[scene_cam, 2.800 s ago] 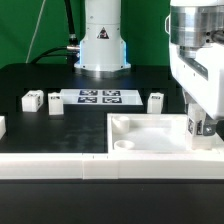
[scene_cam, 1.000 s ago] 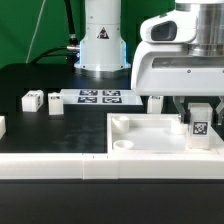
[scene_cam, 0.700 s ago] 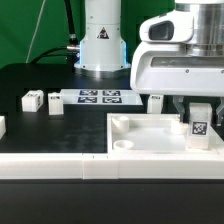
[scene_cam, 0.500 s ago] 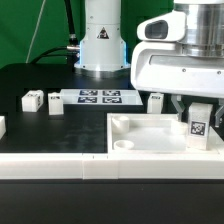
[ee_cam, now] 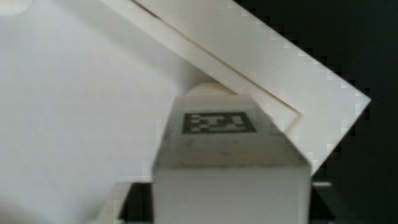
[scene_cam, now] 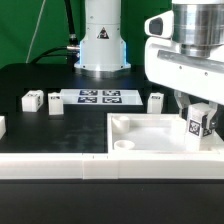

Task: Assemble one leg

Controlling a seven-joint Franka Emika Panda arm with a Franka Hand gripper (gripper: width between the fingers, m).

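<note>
My gripper (scene_cam: 197, 122) is shut on a leg (scene_cam: 196, 126), a small white block with a square marker tag facing the camera. It holds the leg upright at the right front corner of the wide white tray-like piece (scene_cam: 150, 140). In the wrist view the leg (ee_cam: 221, 150) fills the space between my dark fingers (ee_cam: 135, 200), its tag facing the camera, over the tray piece's corner (ee_cam: 107, 90). Three other legs lie on the black table: two at the exterior view's left (scene_cam: 32, 100) (scene_cam: 56, 103) and one behind the tray piece (scene_cam: 156, 101).
The marker board (scene_cam: 100, 97) lies at the back middle, before the robot base (scene_cam: 102, 40). A white bar (scene_cam: 50, 163) runs along the table's front edge, with a small white part (scene_cam: 2, 126) at the far left.
My hand has turned about its upright axis, turning the held leg with it at the tray piece's corner. The other legs have not moved.
</note>
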